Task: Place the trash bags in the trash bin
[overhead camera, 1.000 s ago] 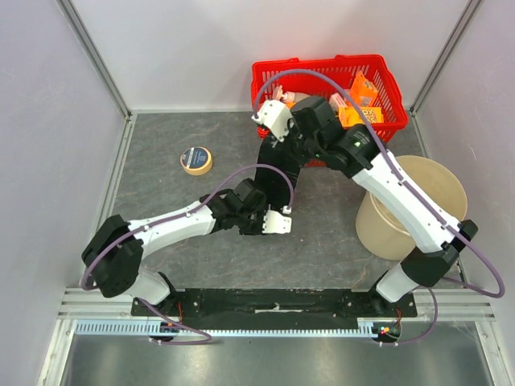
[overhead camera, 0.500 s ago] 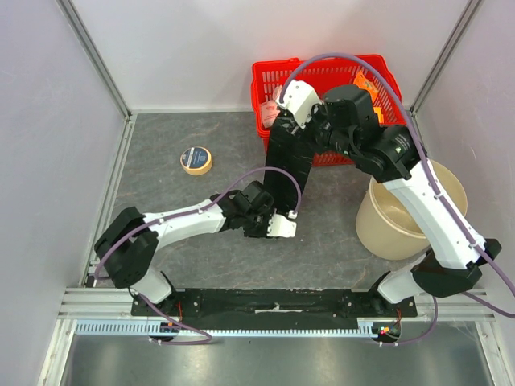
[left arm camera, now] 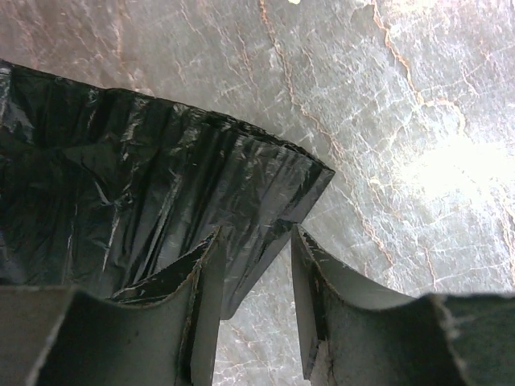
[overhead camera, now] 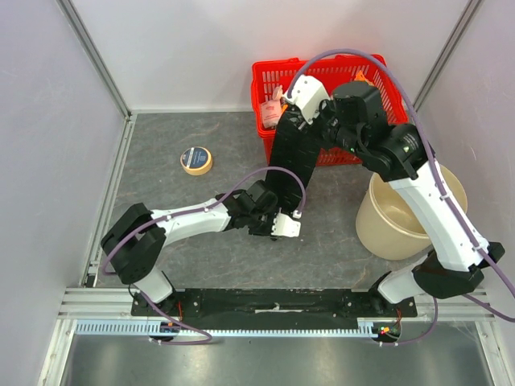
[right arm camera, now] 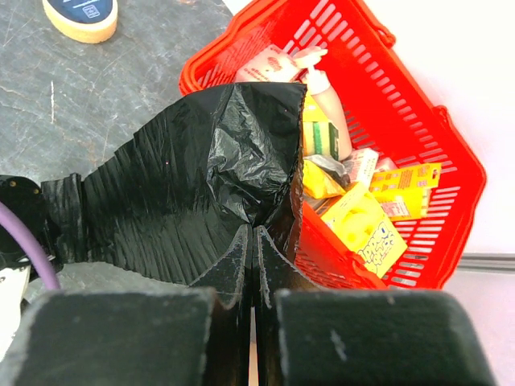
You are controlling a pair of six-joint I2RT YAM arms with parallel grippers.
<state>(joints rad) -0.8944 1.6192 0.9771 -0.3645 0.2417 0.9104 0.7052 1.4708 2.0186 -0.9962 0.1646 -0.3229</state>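
A long black trash bag (overhead camera: 288, 165) hangs stretched from in front of the red basket down to the table. My right gripper (overhead camera: 291, 112) is shut on its upper end (right arm camera: 241, 145), held above the table. My left gripper (overhead camera: 275, 217) sits at the bag's lower end with its jaws apart. In the left wrist view a corner of the bag (left arm camera: 121, 185) lies between and above the fingers (left arm camera: 201, 289), and the left gripper (left arm camera: 253, 241) is not closed on it. The beige trash bin (overhead camera: 451, 181) stands upright at the right, apart from the bag.
A red plastic basket (overhead camera: 386, 76) with packaged goods stands at the back, right behind the raised bag; it also shows in the right wrist view (right arm camera: 434, 169). A roll of tape (overhead camera: 195, 159) lies at the left, also visible in the right wrist view (right arm camera: 80, 16). Walls enclose three sides.
My right gripper has risen and moved right and back with the bag's upper end, pulling the bag out long. My left gripper has shifted right, following the lower end.
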